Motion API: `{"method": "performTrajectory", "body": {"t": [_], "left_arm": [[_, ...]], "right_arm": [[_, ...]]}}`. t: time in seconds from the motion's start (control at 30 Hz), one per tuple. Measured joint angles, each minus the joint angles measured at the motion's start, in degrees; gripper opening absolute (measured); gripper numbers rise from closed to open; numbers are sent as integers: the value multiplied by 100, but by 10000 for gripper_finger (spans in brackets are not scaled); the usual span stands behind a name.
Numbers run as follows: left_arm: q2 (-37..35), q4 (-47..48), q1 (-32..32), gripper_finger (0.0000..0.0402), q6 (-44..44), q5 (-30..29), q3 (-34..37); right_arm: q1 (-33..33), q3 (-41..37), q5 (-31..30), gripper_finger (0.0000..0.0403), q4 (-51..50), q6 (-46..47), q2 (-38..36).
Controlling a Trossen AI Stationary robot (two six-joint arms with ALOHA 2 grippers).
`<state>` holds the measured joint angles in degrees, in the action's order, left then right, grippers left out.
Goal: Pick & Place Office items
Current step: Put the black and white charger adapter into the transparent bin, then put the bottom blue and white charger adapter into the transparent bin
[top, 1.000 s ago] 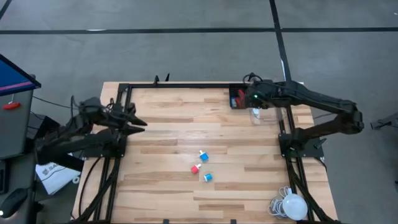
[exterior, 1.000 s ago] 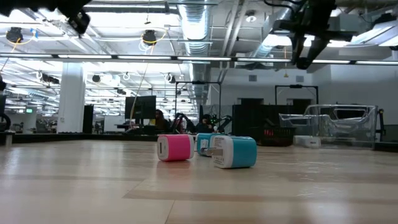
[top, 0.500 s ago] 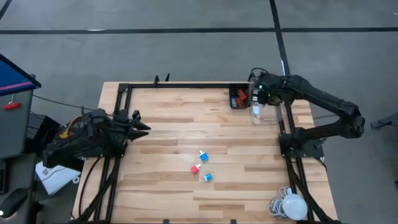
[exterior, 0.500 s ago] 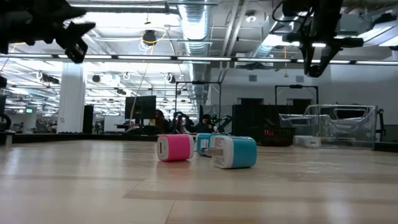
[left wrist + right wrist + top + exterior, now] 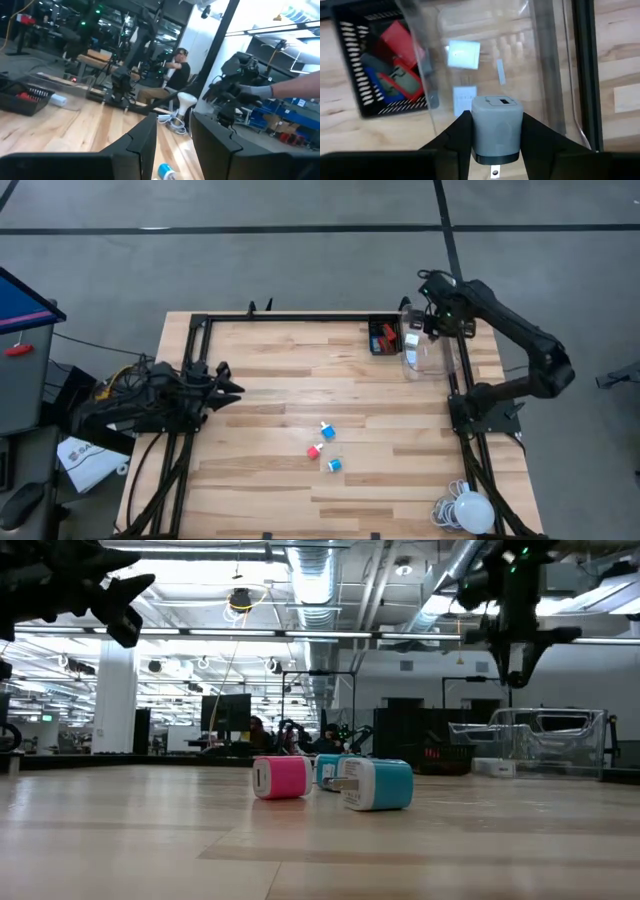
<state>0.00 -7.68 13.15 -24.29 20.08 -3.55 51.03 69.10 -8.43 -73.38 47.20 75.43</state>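
Observation:
Three office items lie mid-table as small charger blocks: a blue one (image 5: pixel 327 430), a red one (image 5: pixel 315 450) and another blue one (image 5: pixel 335 465). In the low view they show as a pink block (image 5: pixel 281 778) and two blue blocks (image 5: pixel 378 785), resting on their sides. My right gripper (image 5: pixel 430 322) hangs over the clear bin (image 5: pixel 425 358) at the far right, shut on a pale grey charger block (image 5: pixel 497 122). My left gripper (image 5: pixel 232 387) hovers open near the left edge, its fingers (image 5: pixel 145 140) apart. My right gripper (image 5: pixel 497 131) pinches the pale grey charger block by its two opposite side faces (image 5: pixel 479 135), one finger on each. The fingers come from above, pointing down. The block is lifted clear above the clear bin, with a metal prong (image 5: pixel 494 172) showing at its gripper-side end.
A small black tray (image 5: pixel 383 337) with red and grey pieces (image 5: pixel 395 45) sits beside the bin. White pieces (image 5: pixel 463 54) lie in the bin. A white round lamp with cable (image 5: pixel 472 510) rests at the near right corner. Black frame rails (image 5: pixel 300 318) edge the table.
My right gripper, still shut on the grey block, has moved toward the table's right edge, from beside the black tray to over the clear bin. My left gripper has dipped down a little near the left edge. The three blocks on the table have stayed put.

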Motion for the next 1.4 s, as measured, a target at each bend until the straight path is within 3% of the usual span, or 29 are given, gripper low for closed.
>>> {"method": "performTrajectory", "body": {"t": [0.4, 0.7, 0.93, 1.07, 1.23, 1.4], "left_arm": [[51, -273, -452, 117, -204, -173, 120], [51, -287, -540, 117, -325, -170, 118], [51, -319, -539, 117, -470, -29, 118], [51, -317, -538, 117, -520, 10, 118], [51, -320, -537, 117, -644, 49, 118], [51, -311, -538, 117, -621, 50, 118]], "right_arm": [[555, 0, -69, 119, 522, -129, 1202], [530, 4, -641, 121, 747, 624, 1562], [342, 2, -1052, 226, 658, 1249, 1484], [215, 4, -1186, 257, 729, 1233, 1346], [-409, 4, -1106, 258, 992, 489, 1003], [-1808, 4, -474, 257, 949, 90, 686]]}}
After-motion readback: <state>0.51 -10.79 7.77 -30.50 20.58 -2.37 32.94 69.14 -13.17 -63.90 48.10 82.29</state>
